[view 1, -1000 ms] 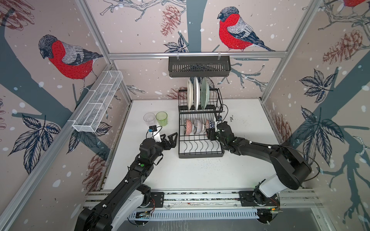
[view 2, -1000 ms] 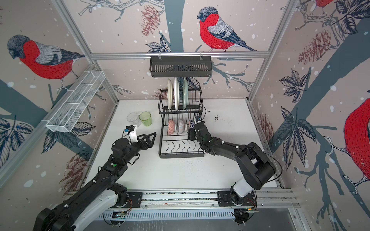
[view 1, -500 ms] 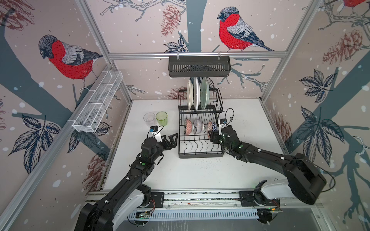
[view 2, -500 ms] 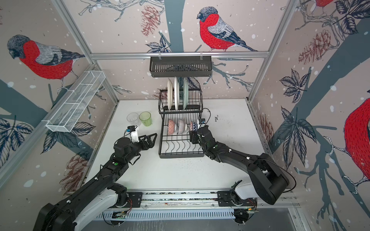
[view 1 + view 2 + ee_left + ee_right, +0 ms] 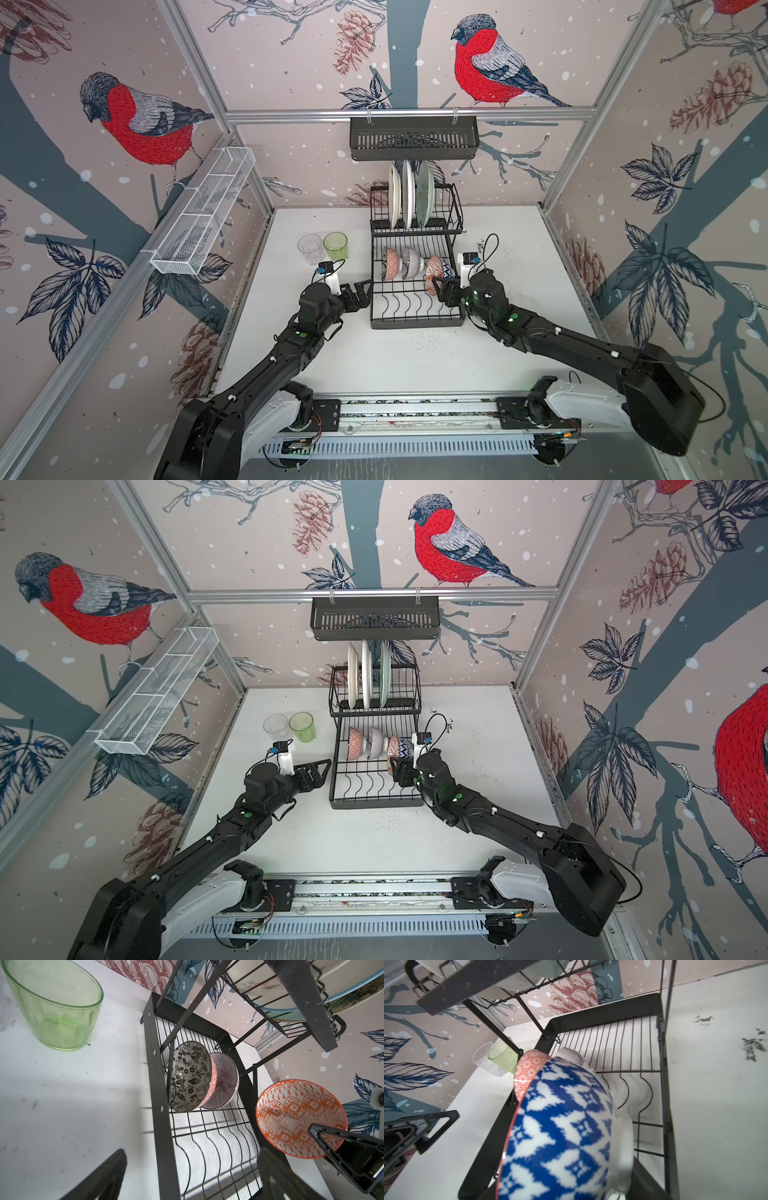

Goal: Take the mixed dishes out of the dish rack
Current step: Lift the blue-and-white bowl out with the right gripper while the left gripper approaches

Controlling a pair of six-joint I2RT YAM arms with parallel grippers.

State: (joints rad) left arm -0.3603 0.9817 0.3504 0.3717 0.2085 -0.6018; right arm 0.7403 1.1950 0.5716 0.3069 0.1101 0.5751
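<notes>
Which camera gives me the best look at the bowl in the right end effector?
Left wrist: the bowl shows nearly whole and sharp, orange inside facing the camera. Right wrist sees only its blue outside, close, blurred and cut off. In both top views it is small, at the right side of the rack.

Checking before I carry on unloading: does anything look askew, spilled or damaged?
Nothing broken or spilled. Only oddity: dark smudges on the table right of the dish rack. The plates stand upright, two bowls sit inside, and the right pincer grips the third bowl.
</notes>
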